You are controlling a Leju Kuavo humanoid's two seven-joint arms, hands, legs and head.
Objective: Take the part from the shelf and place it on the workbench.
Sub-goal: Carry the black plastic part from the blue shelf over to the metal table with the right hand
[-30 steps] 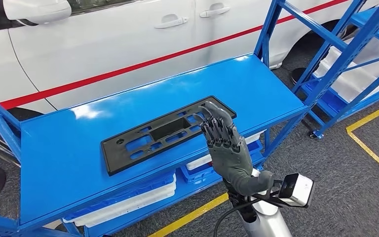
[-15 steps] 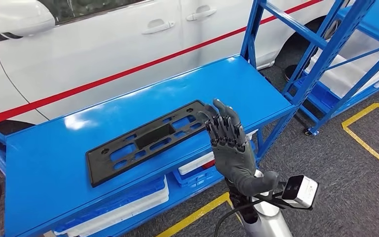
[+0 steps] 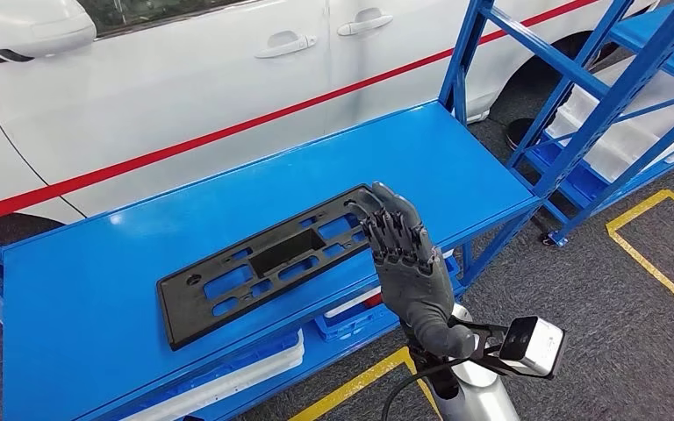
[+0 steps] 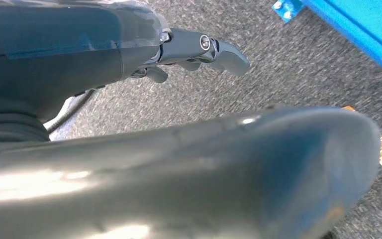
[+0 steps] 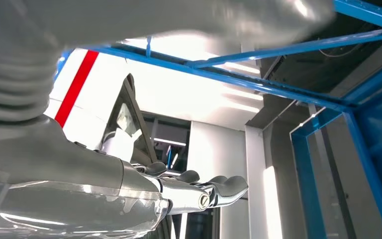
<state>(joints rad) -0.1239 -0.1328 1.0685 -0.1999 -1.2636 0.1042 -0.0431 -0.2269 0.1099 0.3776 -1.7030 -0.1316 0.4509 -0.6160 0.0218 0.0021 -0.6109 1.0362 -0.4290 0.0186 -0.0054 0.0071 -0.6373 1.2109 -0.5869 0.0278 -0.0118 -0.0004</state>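
One black part [image 3: 272,260] lies flat on the blue surface [image 3: 96,289], the right hand [image 3: 408,263] raised beside it, fingers apart, empty; left hand [image 4: 189,52] empty too.

The part [image 3: 276,260] lies flat on the shelf [image 3: 456,149], slanting across its middle. The right hand [image 3: 404,254] stands at the part's right end. A car [image 3: 184,79] is behind the shelf; bins [image 3: 351,307] sit underneath.

1 black part [image 3: 272,259], 1 white car [image 3: 184,79]
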